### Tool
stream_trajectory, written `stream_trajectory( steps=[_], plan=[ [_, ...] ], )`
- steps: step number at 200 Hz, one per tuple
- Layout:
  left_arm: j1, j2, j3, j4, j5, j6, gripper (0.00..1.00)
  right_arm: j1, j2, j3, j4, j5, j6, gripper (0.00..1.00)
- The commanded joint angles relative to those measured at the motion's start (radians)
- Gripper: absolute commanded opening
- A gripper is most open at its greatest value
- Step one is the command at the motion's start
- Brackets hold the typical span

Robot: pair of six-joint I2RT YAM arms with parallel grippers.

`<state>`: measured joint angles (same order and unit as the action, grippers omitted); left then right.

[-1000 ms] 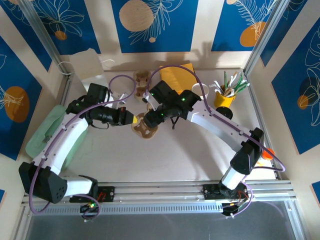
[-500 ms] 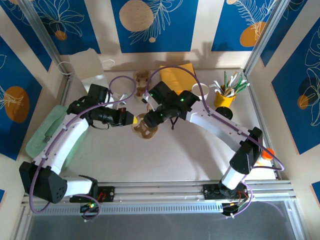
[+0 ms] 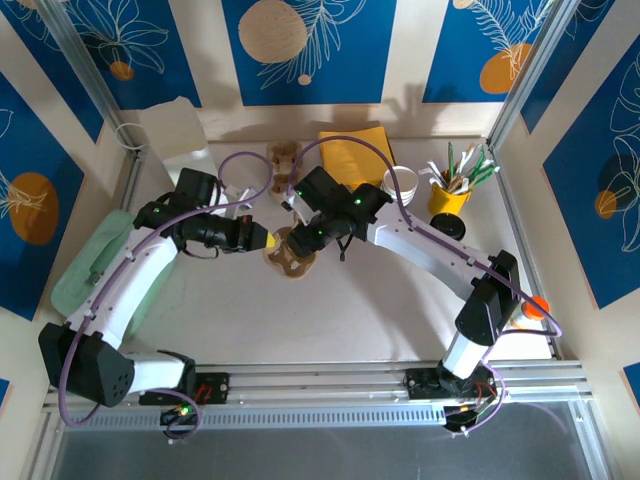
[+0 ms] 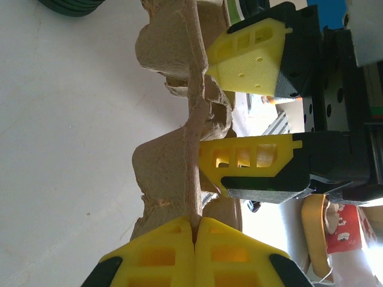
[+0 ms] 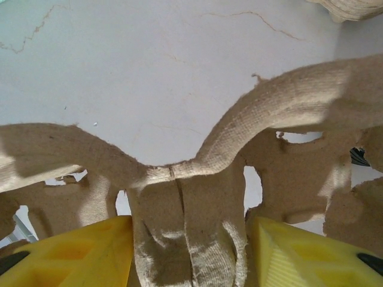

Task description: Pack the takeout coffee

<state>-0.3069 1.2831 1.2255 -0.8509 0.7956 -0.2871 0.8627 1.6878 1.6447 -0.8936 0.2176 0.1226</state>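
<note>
The right arm has edged a little to the left since the earlier frame, and the white cups behind it now show their whole rim; the left arm and the tray have stayed put.

At the left, the left claw [image 3: 262, 238] is pinched tight on the near edge of the brown pulp cup-carrier tray [image 3: 290, 258], its yellow fingertips [image 4: 161, 254] meeting on the rim. The tray is held up above the desk [image 3: 330, 320] between the two arms. Just right of it, the right claw [image 3: 298, 240] stands half wide, one finger on each side of the tray's middle post [image 5: 185, 221], close against the pulp.

Further right, at the back of the desk, the empty white paper cups stand upright, well apart from the tray, just beside a yellow pot of stirrers [image 3: 450, 196].
</note>
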Motion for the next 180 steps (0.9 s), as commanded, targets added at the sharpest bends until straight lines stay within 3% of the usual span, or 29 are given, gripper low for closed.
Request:
stream_trajectory(
  steps=[1,68,180],
  plan=[
    [0.008,-0.022,-0.001,0.019,0.024,-0.006,0.0,-0.004,0.004,-0.018,0.0,-0.019,0.0,0.52],
    [0.007,-0.013,0.0,0.029,0.022,-0.016,0.0,-0.013,0.003,-0.026,-0.001,-0.021,0.003,0.57],
    [0.006,0.006,0.0,0.05,0.022,-0.029,0.0,-0.049,-0.032,-0.063,0.047,-0.09,0.018,0.43]
  ],
)
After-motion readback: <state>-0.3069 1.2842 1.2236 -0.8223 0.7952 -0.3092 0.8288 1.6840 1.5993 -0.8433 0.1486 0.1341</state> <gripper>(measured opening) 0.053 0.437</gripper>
